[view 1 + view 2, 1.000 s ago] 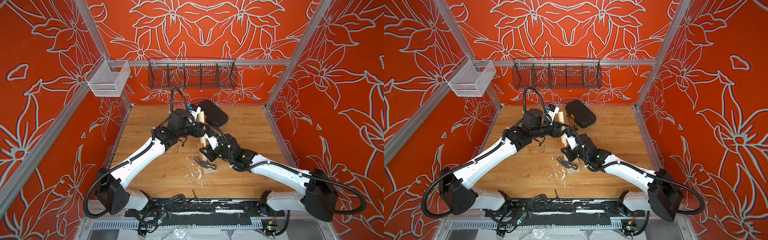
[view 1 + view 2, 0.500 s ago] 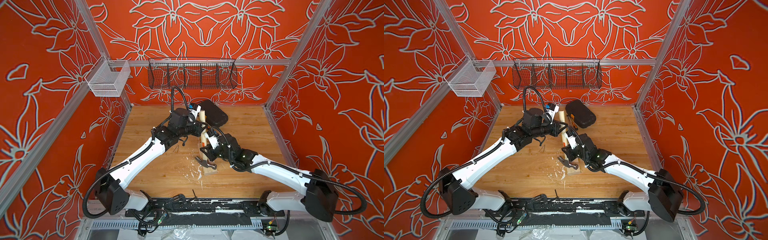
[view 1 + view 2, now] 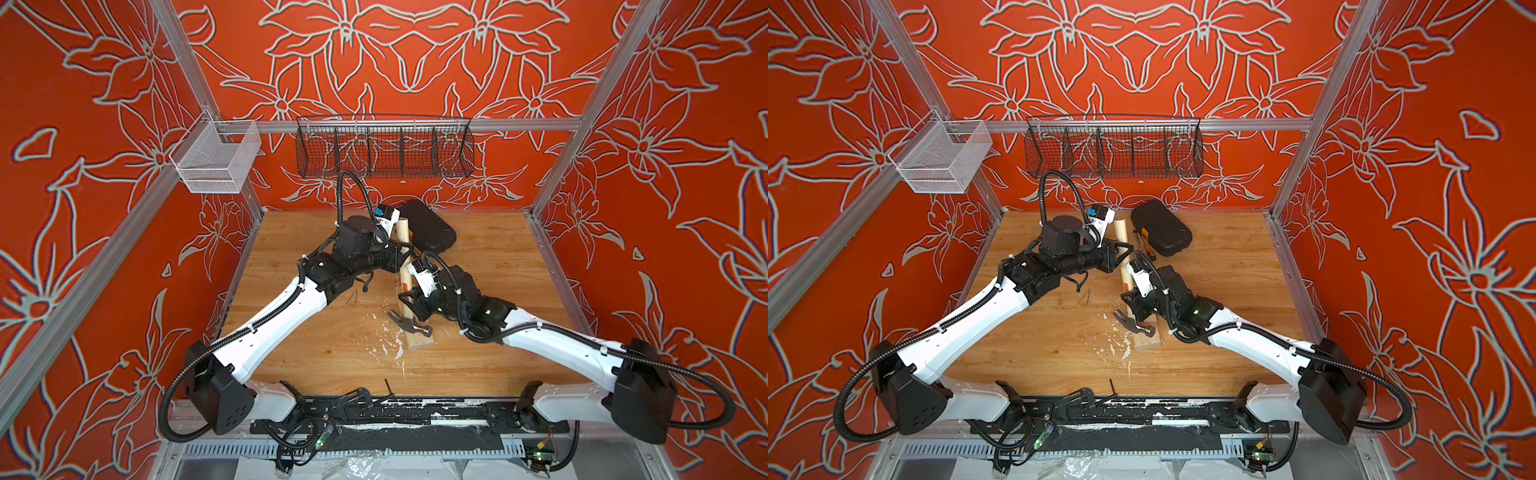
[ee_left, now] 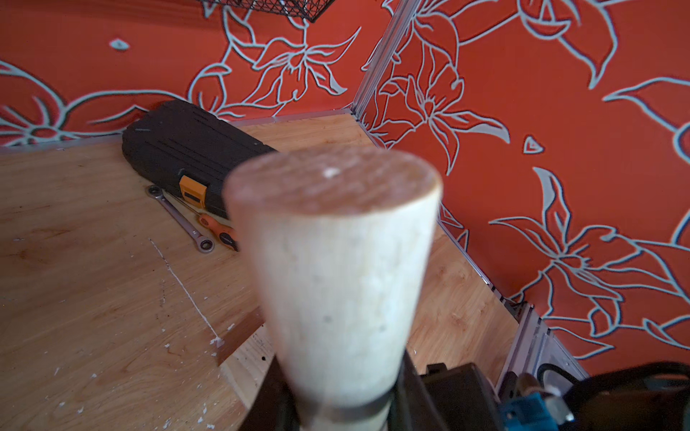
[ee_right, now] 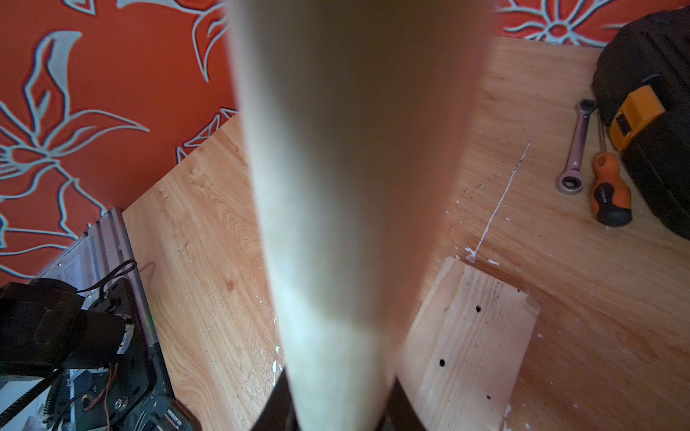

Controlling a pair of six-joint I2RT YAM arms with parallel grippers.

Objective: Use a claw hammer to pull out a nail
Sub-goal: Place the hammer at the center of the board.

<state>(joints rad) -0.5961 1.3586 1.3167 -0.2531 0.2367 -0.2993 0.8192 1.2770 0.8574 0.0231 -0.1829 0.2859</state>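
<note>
On the middle of the tabletop (image 3: 498, 270) the claw hammer (image 3: 401, 235) stands tilted. Its grey steel head rests on a small wooden block (image 3: 422, 344) and its long pale handle rises toward the back wall. An orange-red label sits low on the handle, and the wood looks smooth and becomes thicker toward the free end. The left fingers (image 4: 274, 403) are clenched on the handle near that free end, and the right fingers (image 5: 274, 410) are clenched on it lower, close to the label. I cannot see the nail, because the head and the right arm hide it, so I cannot tell whether the claw is really under it. If it is not, I think the claw can slip off when the handle is levered, and the head can jump. The block, which shows several dark holes in the right wrist view, seems only to lie on the tabletop, so it may lift or slide with the pull. If the two arms do not follow the same arc, the smooth handle may twist or slide between the fingers.
</note>
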